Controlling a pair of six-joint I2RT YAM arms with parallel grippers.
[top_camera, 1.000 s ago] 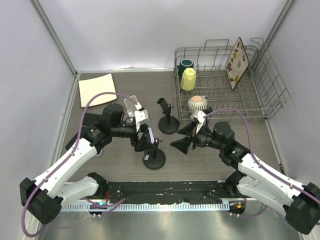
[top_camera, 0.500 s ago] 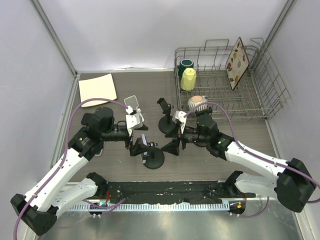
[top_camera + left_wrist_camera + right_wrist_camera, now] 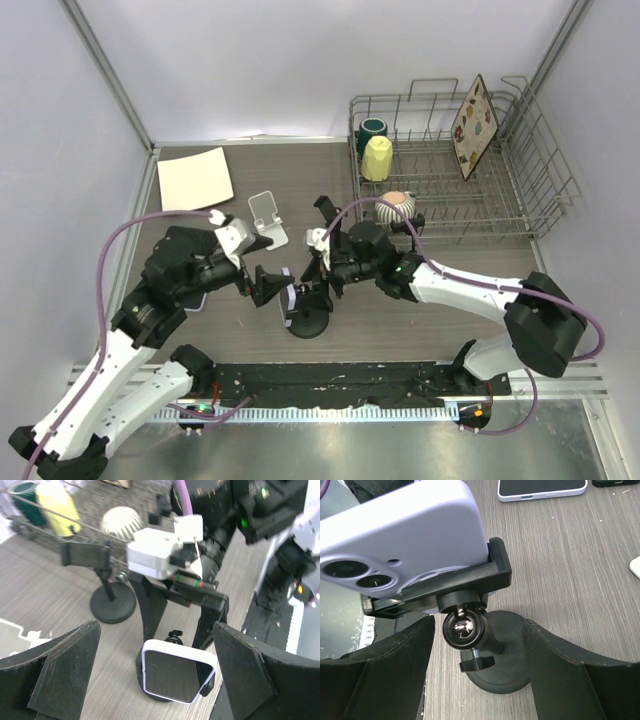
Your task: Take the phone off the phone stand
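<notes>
No legible text — none anywhere.

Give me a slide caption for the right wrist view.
Right gripper open astride the black stand, whose clamp holds a lilac-cased phone above the wood-grain table.

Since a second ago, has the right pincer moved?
Yes. The right pincer has swung left, away from the dish rack, up to the near phone stand.
</notes>
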